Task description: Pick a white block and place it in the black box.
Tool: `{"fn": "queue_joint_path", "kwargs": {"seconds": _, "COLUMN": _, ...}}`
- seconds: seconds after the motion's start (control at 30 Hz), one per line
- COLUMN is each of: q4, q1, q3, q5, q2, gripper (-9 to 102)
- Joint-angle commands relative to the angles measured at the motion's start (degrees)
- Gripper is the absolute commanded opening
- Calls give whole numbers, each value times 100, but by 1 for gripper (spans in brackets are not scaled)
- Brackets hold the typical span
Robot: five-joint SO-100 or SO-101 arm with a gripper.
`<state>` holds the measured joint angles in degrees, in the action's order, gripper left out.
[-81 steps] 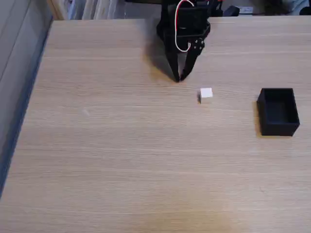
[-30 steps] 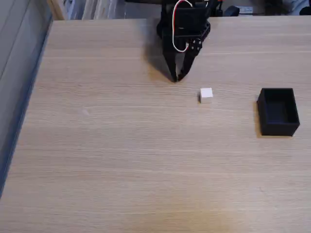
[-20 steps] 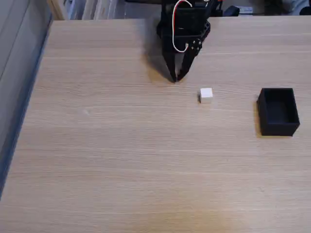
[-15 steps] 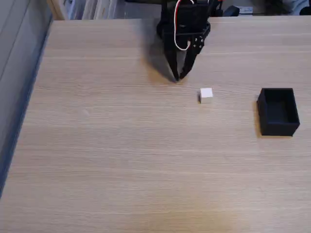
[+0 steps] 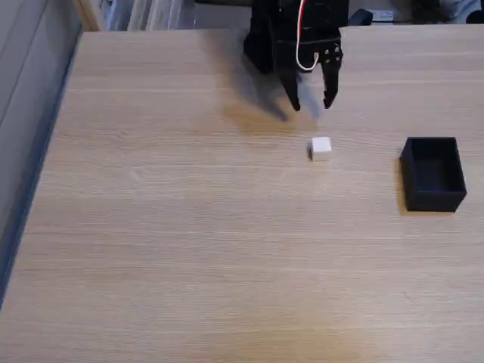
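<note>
On the pale wooden table (image 5: 189,249), I've swung my gripper (image 5: 312,102) over, jaws now spread, white block (image 5: 321,147) seemingly just below them, black box (image 5: 432,173) well right

Black arm (image 5: 299,34), white and red wires (image 5: 305,47)

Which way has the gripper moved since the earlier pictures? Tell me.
Yes. The gripper has shifted right in the fixed view, from left of the white block to just above it, and its jaws have opened.
</note>
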<state>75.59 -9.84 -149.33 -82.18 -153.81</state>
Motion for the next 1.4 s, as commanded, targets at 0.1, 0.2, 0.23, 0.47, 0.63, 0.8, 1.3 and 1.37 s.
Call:
{"fn": "queue_joint_path", "kwargs": {"seconds": 0.1, "q4": -422, "q1": 53, "q3": 105, "q5": -79, "q2": 316, "gripper": 29}}
{"fn": "queue_joint_path", "kwargs": {"seconds": 0.2, "q4": -756, "q1": 149, "q3": 53, "q5": -220, "q2": 589, "gripper": 30}}
{"fn": "queue_joint_path", "kwargs": {"seconds": 0.23, "q4": -861, "q1": 176, "q3": 44, "q5": -255, "q2": 694, "gripper": 30}}
{"fn": "queue_joint_path", "kwargs": {"seconds": 0.47, "q4": -1283, "q1": 255, "q3": 105, "q5": -360, "q2": 1283, "gripper": 30}}
{"fn": "queue_joint_path", "kwargs": {"seconds": 0.63, "q4": -1354, "q1": 123, "q3": 237, "q5": -220, "q2": 1617, "gripper": 30}}
{"fn": "queue_joint_path", "kwargs": {"seconds": 0.8, "q4": -1494, "q1": 79, "q3": 255, "q5": -141, "q2": 1775, "gripper": 30}}
{"fn": "queue_joint_path", "kwargs": {"seconds": 1.3, "q4": -1758, "q1": 9, "q3": 677, "q5": 158, "q2": 2646, "gripper": 30}}
{"fn": "queue_joint_path", "kwargs": {"seconds": 1.37, "q4": -1811, "q1": -18, "q3": 747, "q5": 185, "q2": 2751, "gripper": 30}}
